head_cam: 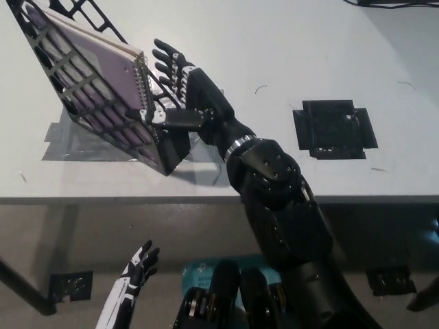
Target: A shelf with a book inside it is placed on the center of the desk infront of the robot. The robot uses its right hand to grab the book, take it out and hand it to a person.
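Book (96, 75) sits tilted inside the black wire shelf (171, 147), which I take as my landmark; it leans with the frame, its spiral spine along the shelf's right, open side. Grey tape (65, 140) anchors the shelf's foot to the counter (288, 41). Below the shelf, off the counter edge, my white left hand (137, 267) hangs idle, fingers spread, holding nothing. Right of the shelf, my black right hand (175, 92) is at the spine with fingers splayed, gripping nothing. My worry: if the fingers close on the wire instead of the book, pulling drags the whole shelf and may rip the tape. A pinch on the spiral alone could slip.
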Available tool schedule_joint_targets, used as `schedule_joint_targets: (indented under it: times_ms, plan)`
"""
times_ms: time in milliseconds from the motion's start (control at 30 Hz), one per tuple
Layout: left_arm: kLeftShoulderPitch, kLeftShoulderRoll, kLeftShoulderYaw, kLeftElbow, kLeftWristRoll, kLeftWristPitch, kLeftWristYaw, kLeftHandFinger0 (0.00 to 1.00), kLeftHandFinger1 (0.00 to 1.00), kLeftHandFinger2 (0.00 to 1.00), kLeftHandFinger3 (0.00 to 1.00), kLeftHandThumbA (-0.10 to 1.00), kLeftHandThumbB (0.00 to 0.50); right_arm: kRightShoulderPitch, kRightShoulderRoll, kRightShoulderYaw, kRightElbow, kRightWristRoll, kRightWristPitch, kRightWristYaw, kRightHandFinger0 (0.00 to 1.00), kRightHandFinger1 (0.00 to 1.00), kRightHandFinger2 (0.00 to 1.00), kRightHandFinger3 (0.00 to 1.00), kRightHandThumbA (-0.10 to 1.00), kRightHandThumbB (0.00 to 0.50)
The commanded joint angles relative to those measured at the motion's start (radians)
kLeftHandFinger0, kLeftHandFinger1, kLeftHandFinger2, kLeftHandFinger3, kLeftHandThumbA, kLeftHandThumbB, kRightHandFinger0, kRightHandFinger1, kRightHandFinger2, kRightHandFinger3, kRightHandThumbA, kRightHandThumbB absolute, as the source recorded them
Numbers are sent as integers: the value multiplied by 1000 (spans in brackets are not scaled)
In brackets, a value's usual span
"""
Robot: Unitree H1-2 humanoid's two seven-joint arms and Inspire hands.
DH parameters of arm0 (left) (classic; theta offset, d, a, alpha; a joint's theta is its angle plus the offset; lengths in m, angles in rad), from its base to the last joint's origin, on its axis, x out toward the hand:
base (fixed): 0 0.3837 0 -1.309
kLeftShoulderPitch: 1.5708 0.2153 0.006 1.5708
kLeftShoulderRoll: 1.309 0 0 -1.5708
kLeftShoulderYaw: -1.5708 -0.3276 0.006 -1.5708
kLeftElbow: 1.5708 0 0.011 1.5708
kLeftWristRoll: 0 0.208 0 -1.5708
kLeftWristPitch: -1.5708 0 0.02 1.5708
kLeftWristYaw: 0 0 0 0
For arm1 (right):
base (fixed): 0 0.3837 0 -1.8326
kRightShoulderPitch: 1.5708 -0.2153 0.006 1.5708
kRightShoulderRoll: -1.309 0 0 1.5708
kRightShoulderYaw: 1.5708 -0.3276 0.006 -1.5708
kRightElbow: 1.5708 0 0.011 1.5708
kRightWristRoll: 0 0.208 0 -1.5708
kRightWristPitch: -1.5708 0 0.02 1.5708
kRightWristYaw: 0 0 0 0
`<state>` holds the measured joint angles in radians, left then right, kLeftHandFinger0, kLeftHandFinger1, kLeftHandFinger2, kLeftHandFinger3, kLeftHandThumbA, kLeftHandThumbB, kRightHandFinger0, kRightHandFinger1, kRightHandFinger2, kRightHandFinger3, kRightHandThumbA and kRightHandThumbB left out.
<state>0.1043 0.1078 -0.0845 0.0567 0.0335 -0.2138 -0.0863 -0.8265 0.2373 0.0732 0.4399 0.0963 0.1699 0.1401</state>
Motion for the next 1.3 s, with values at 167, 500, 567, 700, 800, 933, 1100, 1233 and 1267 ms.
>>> schedule_joint_targets:
  times_ms: [167, 500, 567, 700, 800, 933, 1100, 1233, 1267]
  plan:
    - [-11, 8, 1, -35, 7, 10, -11, 1000, 1000, 1000, 1000, 1000, 257, -82, 51, -5, -49, 59, -7, 24, 1000, 1000, 1000, 1000, 941, 403]
    - [-19, 16, -2, -34, 30, 2, -8, 1000, 1000, 1000, 1000, 1000, 225, -90, 44, 2, -107, 58, 17, 21, 1000, 1000, 1000, 1000, 951, 398]
    - [-25, 19, 0, -31, 20, 0, -14, 1000, 1000, 1000, 1000, 1000, 220, -89, 45, -2, -126, 66, 17, 19, 1000, 1000, 1000, 1000, 944, 392]
    - [-22, 19, -3, -31, 22, 3, -14, 1000, 1000, 1000, 1000, 1000, 222, -96, 46, 2, -90, 67, 12, 26, 1000, 1000, 1000, 1000, 950, 372]
    - [-21, 19, -5, -31, 28, 7, -12, 1000, 1000, 1000, 1000, 1000, 234, -107, 49, 1, -34, 68, 9, 25, 1000, 1000, 1000, 1000, 969, 390]
    - [-24, 19, -5, -45, 35, 26, -10, 1000, 1000, 1000, 1000, 1000, 245, -116, 59, -5, 12, 77, -13, 25, 1000, 1000, 1000, 1000, 946, 393]
    - [-33, 20, -5, -51, 31, 37, -13, 1000, 1000, 1000, 1000, 1000, 211, -142, 61, 0, 94, 67, -32, 25, 1000, 1000, 1000, 1000, 971, 372]
    - [-38, 22, -7, -47, 41, 28, -9, 1000, 1000, 1000, 1000, 1000, 216, -157, 70, -12, 145, 86, -37, 35, 1000, 1000, 1000, 1000, 966, 407]
    - [-38, 23, -9, -51, 55, 32, -4, 1000, 1000, 1000, 1000, 1000, 224, -162, 71, -15, 157, 89, -43, 38, 1000, 1000, 1000, 1000, 963, 410]
